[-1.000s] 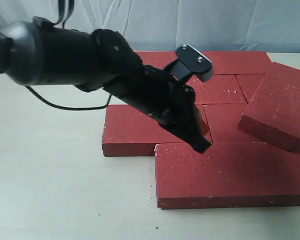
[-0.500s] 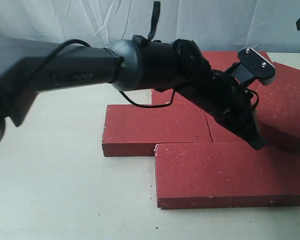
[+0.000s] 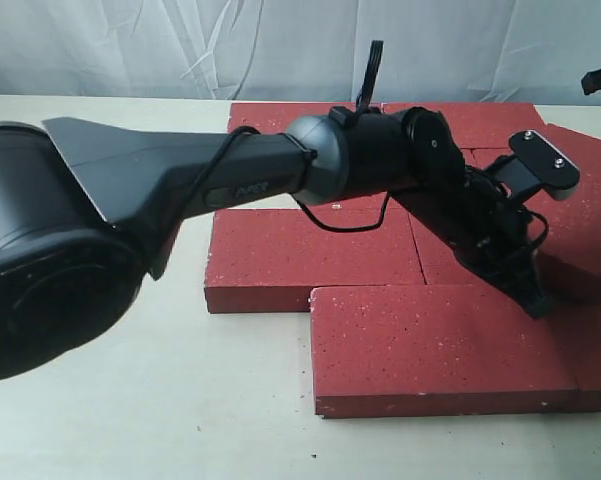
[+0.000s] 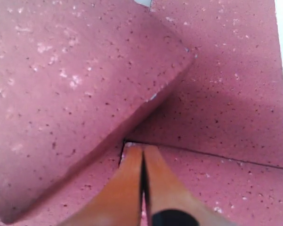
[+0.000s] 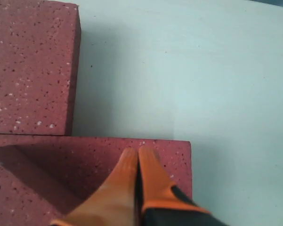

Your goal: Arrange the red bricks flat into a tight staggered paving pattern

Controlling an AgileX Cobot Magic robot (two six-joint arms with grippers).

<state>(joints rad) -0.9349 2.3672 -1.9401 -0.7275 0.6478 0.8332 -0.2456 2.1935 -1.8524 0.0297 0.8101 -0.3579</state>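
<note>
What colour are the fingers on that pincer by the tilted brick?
Orange; the left wrist view shows the left pincer best.

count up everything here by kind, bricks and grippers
red bricks lying flat: at least 7, the left arm may hide more seams
tilted red brick: 1, propped on the flat ones
grippers: 2, left gripper and right gripper, both shut
total: at least 10

Dark red rectangular paving bricks [image 3: 310, 255] with white specks: at least six separate ones countable in the exterior view; the arm hides other seams, so the total is unclear. Black robot arm [image 3: 280, 170]: one largely seen, and a bit of a second at the right edge. Orange-fingered end effectors: two, the left end effector [image 4: 143, 155] and the right end effector [image 5: 137, 157]. Pale desk [image 3: 100, 400]: one
</note>
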